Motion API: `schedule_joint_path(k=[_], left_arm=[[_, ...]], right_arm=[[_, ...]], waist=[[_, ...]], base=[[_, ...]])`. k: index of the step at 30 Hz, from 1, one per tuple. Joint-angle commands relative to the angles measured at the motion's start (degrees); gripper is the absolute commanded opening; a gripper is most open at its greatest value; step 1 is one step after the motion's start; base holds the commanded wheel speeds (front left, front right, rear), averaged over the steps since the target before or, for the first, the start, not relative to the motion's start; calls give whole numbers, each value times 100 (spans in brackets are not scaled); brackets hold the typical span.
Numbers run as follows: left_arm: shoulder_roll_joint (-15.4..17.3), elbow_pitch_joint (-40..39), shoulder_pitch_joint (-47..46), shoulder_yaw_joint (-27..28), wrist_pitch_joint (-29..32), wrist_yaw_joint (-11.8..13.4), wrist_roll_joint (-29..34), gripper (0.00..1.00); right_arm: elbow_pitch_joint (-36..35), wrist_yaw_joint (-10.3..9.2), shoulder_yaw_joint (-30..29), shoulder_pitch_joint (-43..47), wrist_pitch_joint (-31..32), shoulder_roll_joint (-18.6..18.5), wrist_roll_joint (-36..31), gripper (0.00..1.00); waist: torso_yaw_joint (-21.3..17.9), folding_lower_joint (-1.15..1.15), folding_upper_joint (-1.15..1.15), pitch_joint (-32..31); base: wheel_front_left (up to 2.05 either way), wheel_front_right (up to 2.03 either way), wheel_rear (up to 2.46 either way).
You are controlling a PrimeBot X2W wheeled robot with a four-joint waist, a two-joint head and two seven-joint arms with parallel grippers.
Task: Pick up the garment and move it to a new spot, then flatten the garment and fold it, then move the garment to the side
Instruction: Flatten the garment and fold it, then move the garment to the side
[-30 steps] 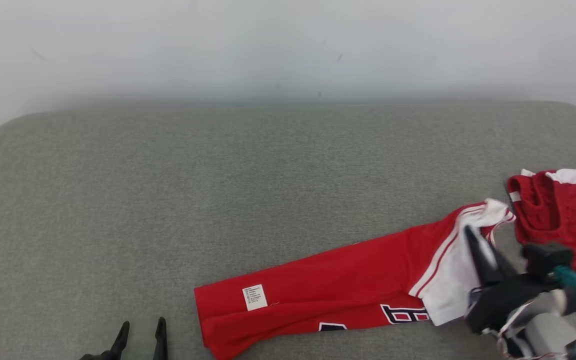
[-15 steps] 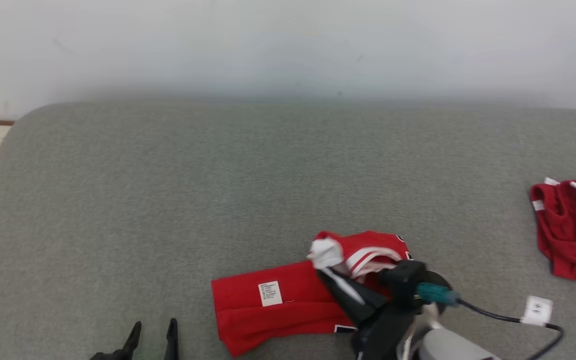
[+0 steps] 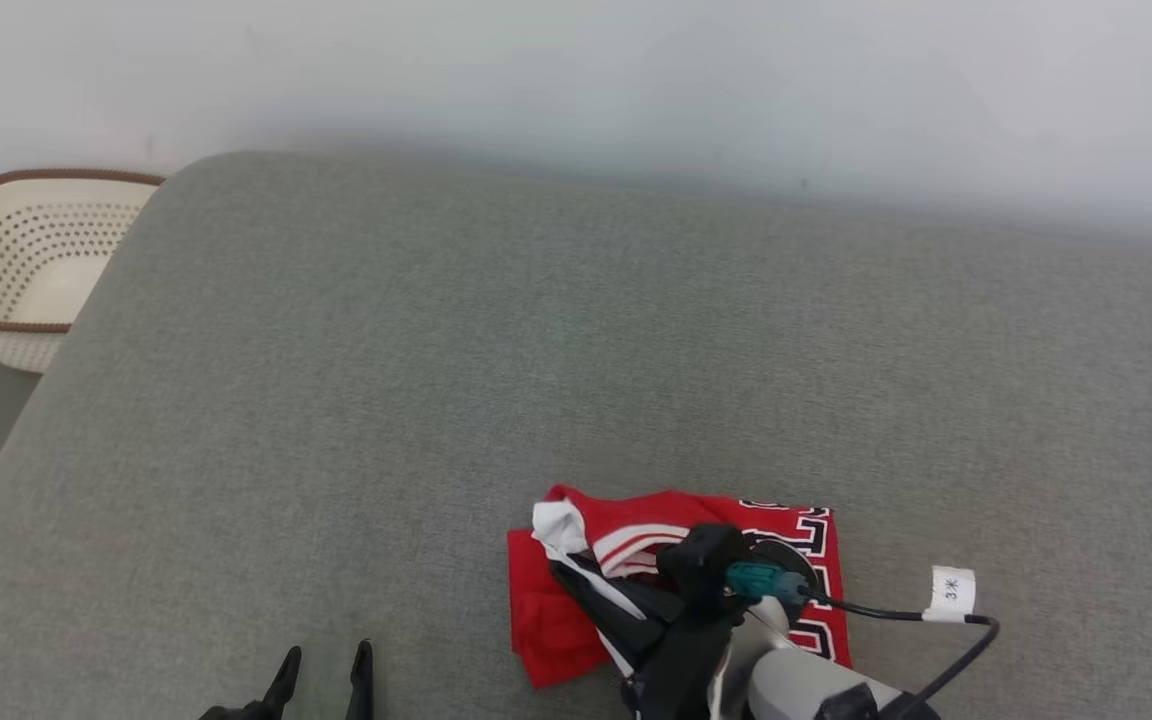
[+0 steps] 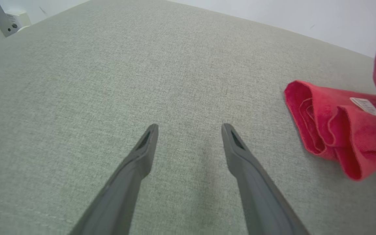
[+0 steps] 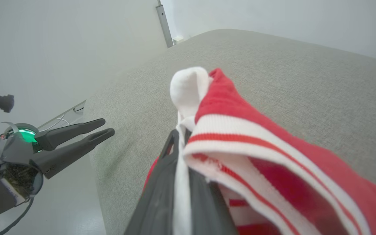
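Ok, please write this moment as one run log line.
right tool: shut on garment | left tool: open, empty | garment: partly folded

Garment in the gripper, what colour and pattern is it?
The garment is red with white stripes, clearest in the right wrist view.

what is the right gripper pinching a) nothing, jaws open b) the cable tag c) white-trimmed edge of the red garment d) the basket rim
c: in the right wrist view the right gripper is shut on the red garment, white trim caught between its fingers.
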Motion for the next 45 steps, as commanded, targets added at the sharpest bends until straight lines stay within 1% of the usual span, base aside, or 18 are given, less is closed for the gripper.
schedule_joint_path(k=[1, 2, 7, 9, 11, 12, 14, 16, 20, 23, 27, 31, 35, 41, 45], left_arm=[[6, 20, 31, 0, -3, 16, -52, 100], [6, 17, 35, -2, -4, 28, -60, 100], [6, 26, 27, 2, -4, 61, -94, 100], [6, 22, -14, 11, -4, 66, -95, 100], [8, 3, -51, 26, -3, 76, -96, 100], [7, -14, -63, 30, -4, 75, -90, 100], [6, -39, -72, 42, -4, 89, -73, 100], [7, -78, -77, 56, -4, 88, -27, 100], [5, -145, -43, 116, -3, 80, 67, 100], [8, -223, -2, 172, -4, 90, 111, 100], [7, -280, 28, 196, -3, 67, 165, 100], [7, -289, 32, 197, -3, 45, 177, 100], [8, -333, 53, 162, -3, 11, 187, 100], [7, -355, 131, 129, -3, -30, 281, 100], [7, -389, 126, 111, -3, -32, 319, 100]], right_arm=[[67, -7, 44, -132, -65, 115, 99, 92], [137, -7, 73, -174, -90, 178, 183, 100], [262, -7, 157, -493, -224, 398, 566, 100], [211, -7, 176, -617, -253, 416, 715, 100], [124, -7, 73, -741, -301, 359, 850, 100], [75, -7, -65, -778, -320, 302, 890, 100], [-49, -7, -519, -765, -331, 154, 876, 100], [-167, -7, -1005, -540, -330, -7, 759, 100], [-256, -7, -1737, -81, -325, -371, 493, 100], [-246, -7, -2137, 361, -325, -560, 340, 100], [-129, -7, -2497, 884, -326, -669, 220, 100], [15, -7, -2639, 1158, -326, -655, 186, 100], [249, -7, -2578, 1354, -326, -564, 255, 100], [569, -8, -2535, 1322, -327, -402, 344, 100], [988, -8, -2420, 1199, -327, -247, 305, 100]], waist=[[95, 0, 0, 42], [102, 0, 0, 50], [65, 0, 0, 84], [31, 0, 0, 95], [-17, 0, 0, 97], [-38, 0, 0, 95], [-86, 0, 0, 90], [-140, 0, 0, 75], [-243, 0, 0, 30], [-317, 0, 0, 2], [-387, 0, 0, -12], [-410, 0, 0, -7], [-378, 0, 0, -35], [-262, 0, 0, -115], [-166, 0, 0, -119]], base=[[0, 0, 0], [0, 0, 0], [0, 0, 0], [0, 0, 0], [0, 0, 0], [0, 0, 0], [0, 0, 0], [0, 0, 0], [0, 0, 0], [0, 0, 0], [0, 0, 0], [0, 0, 0], [0, 0, 0], [0, 0, 0], [0, 0, 0]])
